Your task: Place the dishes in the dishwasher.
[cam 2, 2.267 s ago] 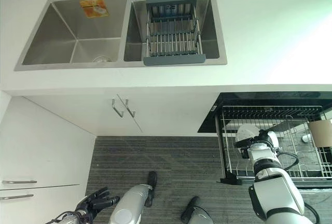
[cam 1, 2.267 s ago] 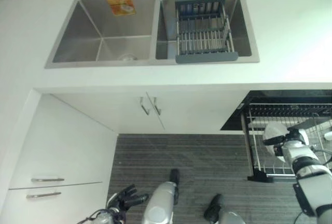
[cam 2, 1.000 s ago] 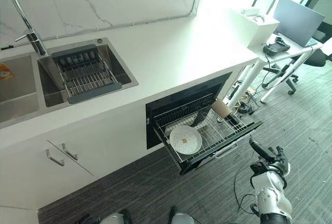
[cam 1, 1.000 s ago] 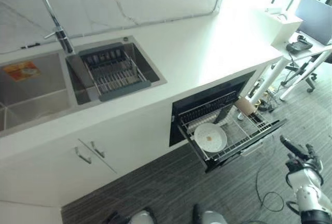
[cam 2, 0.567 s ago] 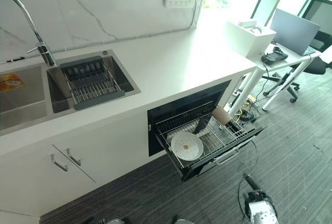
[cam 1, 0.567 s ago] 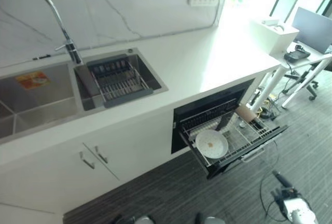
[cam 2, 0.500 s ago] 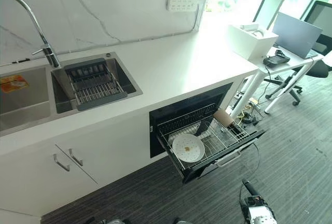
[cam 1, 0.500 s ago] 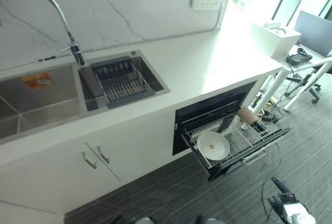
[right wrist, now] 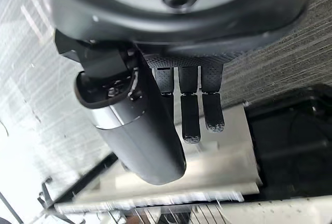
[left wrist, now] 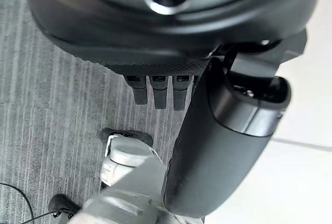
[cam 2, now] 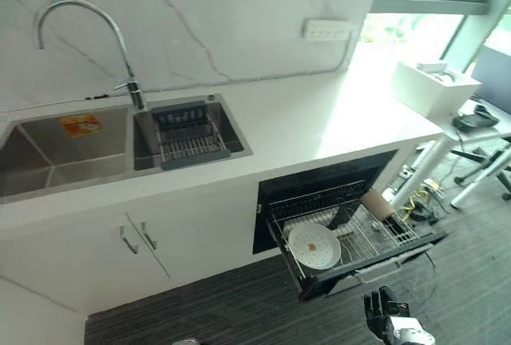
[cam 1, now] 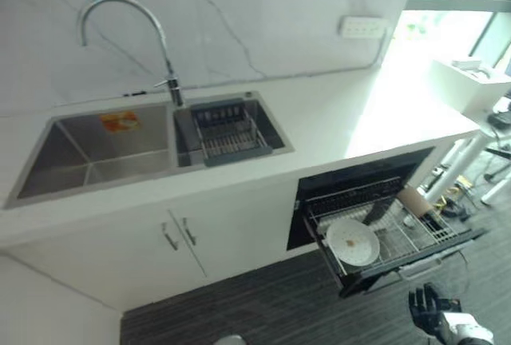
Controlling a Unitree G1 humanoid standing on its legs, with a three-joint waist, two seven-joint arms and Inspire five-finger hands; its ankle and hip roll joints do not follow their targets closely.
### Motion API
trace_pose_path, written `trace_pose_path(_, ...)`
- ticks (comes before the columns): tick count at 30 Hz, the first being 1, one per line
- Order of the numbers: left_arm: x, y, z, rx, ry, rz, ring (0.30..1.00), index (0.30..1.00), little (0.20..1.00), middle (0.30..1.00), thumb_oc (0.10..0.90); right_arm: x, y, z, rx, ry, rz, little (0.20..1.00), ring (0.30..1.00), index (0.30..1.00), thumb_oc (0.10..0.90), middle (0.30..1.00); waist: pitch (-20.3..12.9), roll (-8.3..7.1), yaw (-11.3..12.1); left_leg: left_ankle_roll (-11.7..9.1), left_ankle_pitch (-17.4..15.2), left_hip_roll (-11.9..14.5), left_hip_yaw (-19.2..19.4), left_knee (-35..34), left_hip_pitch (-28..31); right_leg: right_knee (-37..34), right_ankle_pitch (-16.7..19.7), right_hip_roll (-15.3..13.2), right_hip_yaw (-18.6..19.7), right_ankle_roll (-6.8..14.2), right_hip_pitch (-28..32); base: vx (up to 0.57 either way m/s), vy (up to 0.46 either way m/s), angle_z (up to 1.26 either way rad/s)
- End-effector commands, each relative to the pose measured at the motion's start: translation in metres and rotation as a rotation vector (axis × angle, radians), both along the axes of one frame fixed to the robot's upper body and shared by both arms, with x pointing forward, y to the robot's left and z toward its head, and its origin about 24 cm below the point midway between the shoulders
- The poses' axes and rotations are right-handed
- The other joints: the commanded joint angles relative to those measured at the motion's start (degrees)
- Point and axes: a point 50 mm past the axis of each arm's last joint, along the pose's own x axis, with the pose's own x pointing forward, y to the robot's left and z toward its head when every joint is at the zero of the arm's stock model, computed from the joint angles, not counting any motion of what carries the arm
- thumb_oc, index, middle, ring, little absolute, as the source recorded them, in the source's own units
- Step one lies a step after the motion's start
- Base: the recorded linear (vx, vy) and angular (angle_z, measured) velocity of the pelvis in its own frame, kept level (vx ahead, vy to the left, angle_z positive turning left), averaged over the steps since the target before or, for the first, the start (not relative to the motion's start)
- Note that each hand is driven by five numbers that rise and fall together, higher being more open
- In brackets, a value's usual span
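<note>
The dishwasher's wire rack (cam 1: 399,233) is pulled out below the counter. A white plate (cam 1: 352,241) lies flat in its front left part, and a brown cup (cam 1: 413,199) lies tipped at its back right. My right hand (cam 1: 427,313) hangs low in front of the rack, apart from the plate. In the right wrist view my right hand (right wrist: 181,32) is nearly closed, its fingers (right wrist: 190,115) over the rack's metal front edge (right wrist: 207,182), holding nothing. My left hand (left wrist: 155,27) is open above the striped floor, with nothing in it.
A double sink (cam 1: 96,149) is set in the white counter, with a grey drain rack (cam 1: 227,133) in its right basin and a tall faucet (cam 1: 128,17) behind. Cabinet doors with handles (cam 1: 180,233) stand left of the dishwasher. A white desk (cam 1: 479,81) stands at far right.
The camera has swung, shifting the whole picture. My right hand, which was open at the plate in the rack, has moved away and closed. The plate stays in the rack.
</note>
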Motion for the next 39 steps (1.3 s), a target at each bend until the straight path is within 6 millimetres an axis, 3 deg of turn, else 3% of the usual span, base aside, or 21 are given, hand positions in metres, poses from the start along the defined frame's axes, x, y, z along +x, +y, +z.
trace_pose_path(1,0.025,0.017,0.009,0.073,-0.043,-0.079,0.900,0.900,0.900,0.900,0.800,0.036,-0.030,0.039,-0.075,-0.151,-0.102,0.300,0.300,0.300,0.400,0.300,2.2,0.40,1.8,-6.1,-0.3,2.1,-4.1,-4.4,3.4,3.4,-4.1,-3.6,-1.8,3.4,1.4,-0.01,-0.005,0.27)
trace_pose_path(5,0.026,0.021,0.011,0.086,-0.046,-0.099,0.900,0.900,0.900,0.900,0.800,0.047,-0.037,0.052,-0.101,-0.172,-0.111,0.300,0.300,0.300,0.400,0.300,2.8,1.14,3.8,-5.8,0.1,0.6,-5.8,-4.4,2.2,3.4,-3.6,-4.9,-3.4,3.7,1.5,-0.01,0.024,0.44)
trace_pose_path(8,0.021,0.024,0.012,0.096,-0.042,-0.110,0.900,0.900,0.900,0.900,0.800,0.062,-0.046,0.072,-0.151,-0.195,-0.088,0.300,0.300,0.300,0.400,0.300,3.7,2.25,6.8,-5.8,0.2,-1.6,-8.3,-4.4,1.1,3.4,-3.6,-7.0,-6.0,4.5,2.5,0.06,0.080,0.75)
trace_pose_path(10,0.014,0.023,0.011,0.096,-0.029,-0.120,0.900,0.900,0.900,0.900,0.800,0.078,-0.057,0.099,-0.217,-0.228,-0.056,0.300,0.300,0.300,0.400,0.300,4.0,3.36,9.6,-5.6,1.0,-3.5,-10.3,-4.4,-0.3,3.4,-3.3,-8.7,-8.3,5.0,3.5,0.13,0.172,0.58)
trace_pose_path(17,0.011,0.019,0.010,0.087,-0.031,-0.128,0.900,0.900,0.900,0.900,0.800,0.111,-0.070,0.156,-0.319,-0.331,-0.016,0.300,0.300,0.300,0.400,0.300,4.7,5.02,13.3,-5.1,2.4,-6.1,-12.7,-4.4,-2.4,3.4,-2.5,-11.1,-11.7,6.0,5.0,0.09,0.126,0.40)
trace_pose_path(22,0.013,0.015,0.011,0.071,-0.047,-0.148,0.900,0.900,0.900,0.900,0.800,0.137,-0.079,0.220,-0.459,-0.418,0.024,0.300,0.300,0.300,0.400,0.300,6.0,7.25,15.9,-4.7,3.8,-8.5,-14.1,-4.4,-4.4,3.4,-1.3,-13.0,-13.6,6.1,5.8,0.10,0.143,0.34)
trace_pose_path(23,0.014,0.015,0.011,0.069,-0.047,-0.154,0.900,0.900,0.900,0.900,0.800,0.142,-0.079,0.233,-0.486,-0.446,0.037,0.300,0.300,0.300,0.400,0.300,6.2,7.21,16.3,-5.0,2.7,-8.9,-14.7,-4.4,-4.4,3.4,-2.5,-13.1,-12.8,6.6,6.4,0.15,0.047,0.09)
trace_pose_path(27,0.015,0.012,0.010,0.043,-0.053,-0.165,0.900,0.900,0.900,0.900,0.800,0.163,-0.072,0.277,-0.598,-0.536,0.094,0.300,0.300,0.300,0.400,0.300,7.6,8.77,17.2,-4.6,3.5,-10.4,-15.4,-4.4,-5.7,3.4,-1.5,-14.3,-13.3,6.7,6.2,0.08,0.126,0.17)
trace_pose_path(28,0.017,0.009,0.009,0.026,-0.069,-0.156,0.900,0.900,0.900,0.900,0.800,0.172,-0.065,0.298,-0.681,-0.580,0.138,0.300,0.300,0.300,0.400,0.300,8.3,9.44,17.3,-4.5,3.8,-10.9,-15.5,-4.4,-6.3,3.4,-1.1,-14.8,-13.3,6.8,6.0,0.06,0.159,0.04)
trace_pose_path(31,0.021,0.006,0.010,0.016,-0.095,-0.150,0.900,0.900,0.900,0.900,0.800,0.181,-0.056,0.321,-0.765,-0.647,0.182,0.300,0.300,0.300,0.400,0.300,9.1,9.66,17.4,-4.4,4.1,-11.3,-15.6,-4.4,-7.0,3.4,-0.4,-15.5,-13.1,7.0,5.6,0.06,0.095,0.00)
trace_pose_path(34,0.031,0.006,0.013,0.005,-0.134,-0.151,0.900,0.900,0.900,0.900,0.800,0.186,-0.048,0.340,-0.826,-0.735,0.192,0.300,0.300,0.300,0.400,0.300,9.9,9.55,17.1,-4.3,4.2,-11.5,-15.5,-4.4,-7.6,3.4,0.5,-16.1,-12.6,7.4,4.9,0.01,0.012,0.01)
trace_pose_path(39,0.038,0.009,0.017,0.000,-0.195,-0.158,0.900,0.900,0.900,0.900,0.800,0.195,-0.032,0.342,-0.866,-0.842,0.277,0.300,0.300,0.300,0.400,0.300,10.7,8.22,16.3,-4.0,3.7,-10.7,-14.5,-4.4,-8.0,3.4,1.8,-16.5,-11.5,8.1,3.5,-0.02,-0.016,-0.07)
